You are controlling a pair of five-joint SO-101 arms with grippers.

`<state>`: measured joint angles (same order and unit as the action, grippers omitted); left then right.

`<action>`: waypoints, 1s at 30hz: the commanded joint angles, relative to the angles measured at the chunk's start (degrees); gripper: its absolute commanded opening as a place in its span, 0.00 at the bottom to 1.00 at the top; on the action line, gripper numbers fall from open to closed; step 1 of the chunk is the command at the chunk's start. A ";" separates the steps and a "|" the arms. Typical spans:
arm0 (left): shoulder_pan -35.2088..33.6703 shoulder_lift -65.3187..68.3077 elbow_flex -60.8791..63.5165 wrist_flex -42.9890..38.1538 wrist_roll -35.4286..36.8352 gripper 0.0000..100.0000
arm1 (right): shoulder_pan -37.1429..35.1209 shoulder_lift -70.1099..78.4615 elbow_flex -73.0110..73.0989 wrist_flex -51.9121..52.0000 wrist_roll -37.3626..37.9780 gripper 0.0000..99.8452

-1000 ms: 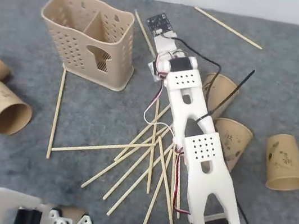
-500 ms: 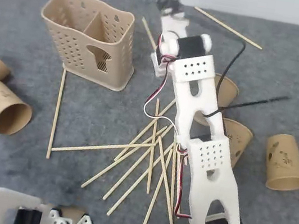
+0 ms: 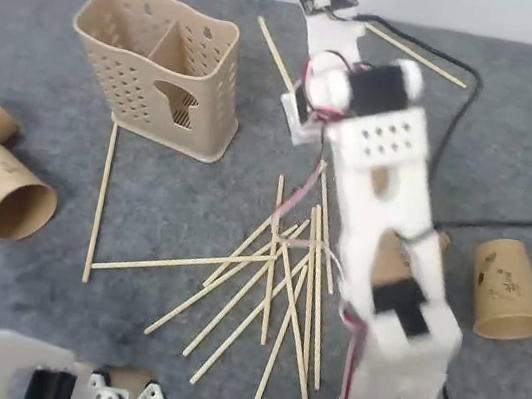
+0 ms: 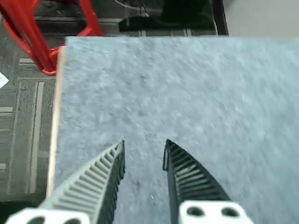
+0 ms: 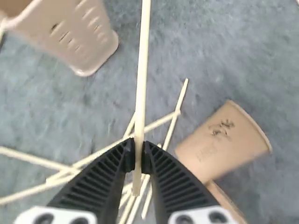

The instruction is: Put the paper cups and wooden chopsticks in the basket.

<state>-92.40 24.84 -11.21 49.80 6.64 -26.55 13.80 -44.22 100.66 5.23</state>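
My right gripper [image 5: 138,151] is shut on a wooden chopstick [image 5: 142,70], which sticks out well past the fingertips. From above, that chopstick [image 3: 275,52] slants down to the right gripper [image 3: 297,106], just right of the tan perforated basket [image 3: 132,87]. The basket [image 5: 65,32] stands upright with a divider inside. Several chopsticks [image 3: 275,272] lie fanned out mid-table. Two paper cups [image 3: 6,191] lie at the left and one cup [image 3: 505,288] at the right. Another cup [image 5: 224,140] lies below the raised right arm. My left gripper [image 4: 144,149] stands open over bare grey mat.
One loose chopstick [image 3: 416,53] lies at the far right and another chopstick [image 3: 101,199] lies left of the pile. A black cable [image 3: 505,222] runs across the mat to the right. The mat's edge [image 4: 58,116] and the floor beyond appear in the left wrist view.
The right arm has risen and swung to the right, and the chopstick beside the basket has moved with its gripper. The basket and cups kept their places.
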 commanded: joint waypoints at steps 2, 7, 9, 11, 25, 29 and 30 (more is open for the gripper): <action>5.98 -1.14 -8.57 13.27 -3.08 0.13 | 4.70 -19.65 11.78 2.24 3.60 0.01; 12.48 -2.02 -13.14 25.32 -6.42 0.13 | 10.95 -34.77 24.97 2.24 7.91 0.01; 14.95 -4.31 -13.05 28.57 -9.41 0.13 | 12.35 -39.96 29.80 2.24 9.23 0.01; 17.05 -7.91 -12.53 31.74 -10.73 0.13 | 14.29 -44.53 33.49 2.24 10.37 0.01; 38.51 -52.92 35.82 23.30 -12.04 0.13 | 33.36 -43.65 35.87 2.07 14.59 0.01; 45.45 -61.98 54.90 14.51 -12.04 0.13 | 35.12 -32.04 29.01 1.63 15.12 0.01; 46.86 -63.82 58.86 12.13 -12.04 0.13 | 35.38 -28.62 26.37 1.63 15.21 0.01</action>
<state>-51.69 -29.23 30.90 70.64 -4.88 7.47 -22.68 -10.20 100.66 19.38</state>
